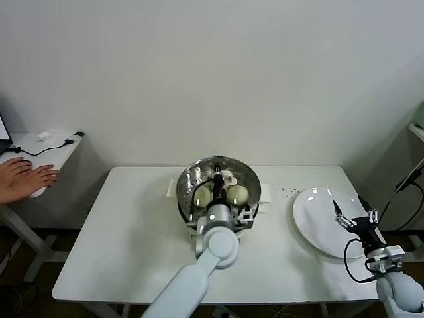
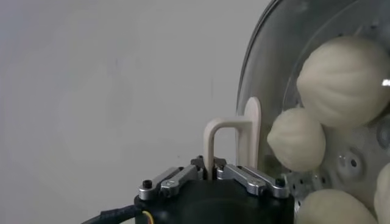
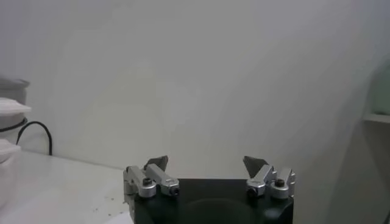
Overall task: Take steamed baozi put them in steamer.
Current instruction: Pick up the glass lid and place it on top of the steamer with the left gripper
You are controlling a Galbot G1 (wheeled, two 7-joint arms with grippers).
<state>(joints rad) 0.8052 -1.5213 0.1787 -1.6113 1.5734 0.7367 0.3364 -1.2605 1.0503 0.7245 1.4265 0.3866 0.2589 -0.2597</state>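
The steel steamer (image 1: 189,179) stands mid-table on a white base. Pale baozi (image 1: 238,194) lie inside it. My left arm reaches over its near rim, and my left gripper (image 1: 217,180) sits above the middle. In the left wrist view that gripper (image 2: 209,165) is shut on the thin leg of a white loop handle (image 2: 226,125), apparently the glass lid's. Beside it curves the steel rim (image 2: 256,61), with several baozi (image 2: 344,79) on the perforated tray. My right gripper (image 1: 354,222) (image 3: 206,163) hangs open and empty over the bare white plate (image 1: 318,218).
A person's hand (image 1: 26,177) rests on a small side table (image 1: 63,152) at the far left, with a black cable on it. The white wall rises close behind the work table (image 1: 119,232). A shelf edge (image 1: 417,129) shows at the far right.
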